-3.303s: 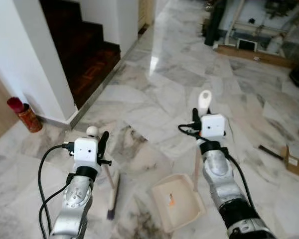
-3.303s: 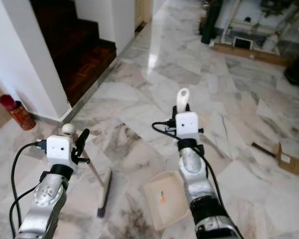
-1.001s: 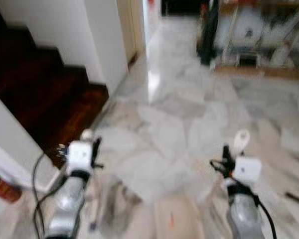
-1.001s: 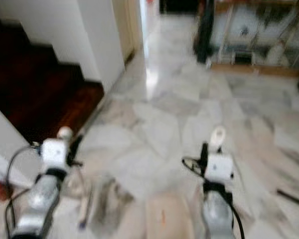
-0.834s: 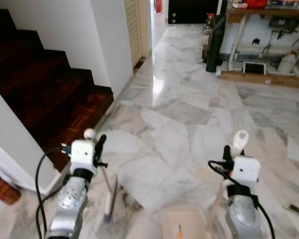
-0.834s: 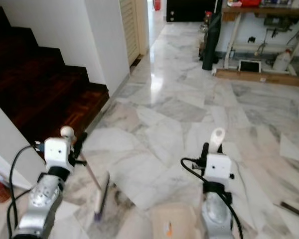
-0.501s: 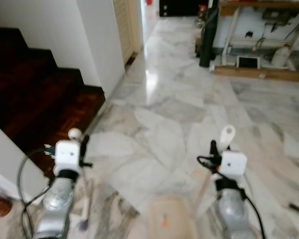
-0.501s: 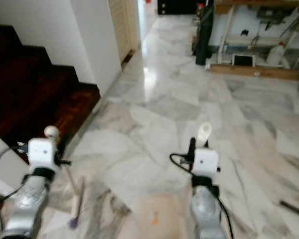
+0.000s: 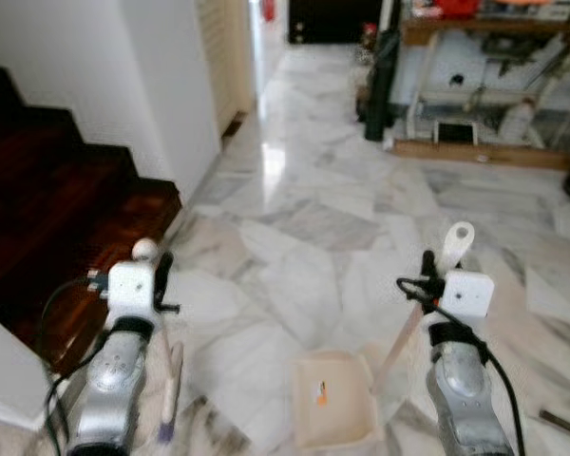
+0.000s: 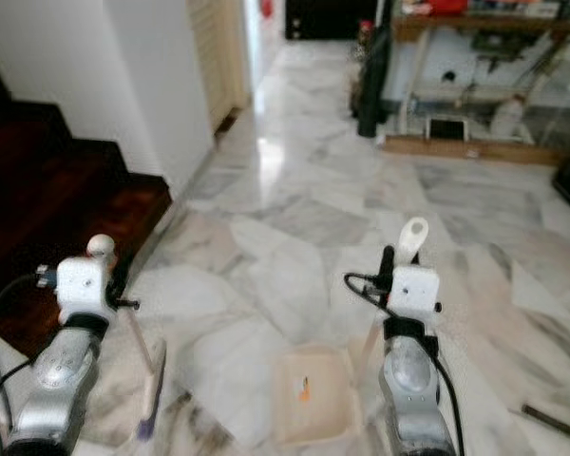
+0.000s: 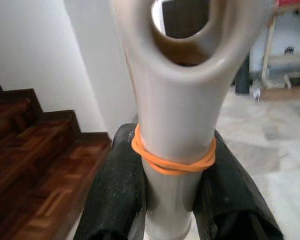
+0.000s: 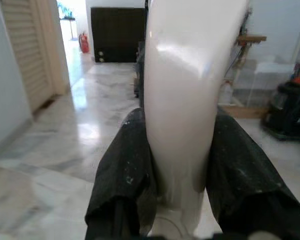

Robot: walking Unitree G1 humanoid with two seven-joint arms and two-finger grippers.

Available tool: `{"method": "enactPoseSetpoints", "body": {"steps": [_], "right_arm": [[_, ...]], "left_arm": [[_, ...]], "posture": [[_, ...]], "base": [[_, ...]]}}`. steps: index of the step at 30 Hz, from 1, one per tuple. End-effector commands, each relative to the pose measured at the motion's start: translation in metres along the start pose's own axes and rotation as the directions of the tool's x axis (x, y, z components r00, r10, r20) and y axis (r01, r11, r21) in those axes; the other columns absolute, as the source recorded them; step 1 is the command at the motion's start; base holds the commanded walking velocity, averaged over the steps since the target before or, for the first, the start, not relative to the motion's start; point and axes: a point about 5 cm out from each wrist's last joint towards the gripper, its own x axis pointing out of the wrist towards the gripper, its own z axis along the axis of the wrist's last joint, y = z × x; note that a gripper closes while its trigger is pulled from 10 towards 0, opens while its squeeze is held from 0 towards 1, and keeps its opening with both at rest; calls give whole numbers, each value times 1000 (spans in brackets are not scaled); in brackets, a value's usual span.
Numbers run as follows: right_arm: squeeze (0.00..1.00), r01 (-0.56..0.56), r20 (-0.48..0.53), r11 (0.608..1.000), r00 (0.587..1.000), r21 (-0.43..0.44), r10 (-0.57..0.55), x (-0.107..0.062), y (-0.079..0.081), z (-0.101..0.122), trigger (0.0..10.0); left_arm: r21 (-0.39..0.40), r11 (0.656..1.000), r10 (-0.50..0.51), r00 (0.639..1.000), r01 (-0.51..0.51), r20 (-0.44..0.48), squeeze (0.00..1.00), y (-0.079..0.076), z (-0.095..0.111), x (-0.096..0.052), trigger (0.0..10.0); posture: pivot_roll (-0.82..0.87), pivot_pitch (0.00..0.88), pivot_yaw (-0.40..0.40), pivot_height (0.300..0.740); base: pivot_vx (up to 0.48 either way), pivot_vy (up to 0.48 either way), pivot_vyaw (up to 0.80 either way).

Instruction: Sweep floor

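Left gripper (image 11: 172, 192): black fingers (image 11: 115, 195) clamped on the cream broom handle (image 11: 177, 150), an orange rubber band (image 11: 172, 160) wound round the handle just above them. Right gripper (image 12: 177, 172): fingers (image 12: 122, 175) pressed on either side of the white dustpan handle (image 12: 187, 100).

Head views, lower left of frame: the left gripper (image 9: 157, 275) holds the broom (image 9: 169, 399) upright, its head low on the marble floor (image 9: 304, 218). Lower right: the right gripper (image 9: 427, 271) carries the dustpan's long handle, which slants down to the cream dustpan (image 9: 334, 399) at bottom centre, between the two arms. A small orange scrap (image 9: 321, 393) lies in the pan.

Left edge: dark wooden stairs (image 9: 47, 218) beside a white wall (image 9: 161, 85). Upper right: a bench (image 9: 494, 57) with clutter, blurred.
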Motion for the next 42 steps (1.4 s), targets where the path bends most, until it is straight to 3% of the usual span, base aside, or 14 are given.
{"method": "enactPoseSetpoints", "body": {"steps": [1,42], "right_arm": [[0,-28,79,999,997,26,26,10,12,19,10000],[0,-33,83,999,996,29,31,11,15,21,10000]], "left_arm": [[24,999,42,998,-43,41,0,14,8,3,10000],[10,1000,-18,999,17,39,0,-1,12,4,10000]], "posture": [[12,0,5,740],[8,0,39,740]], "base": [[352,0,0],[336,0,0]]}}
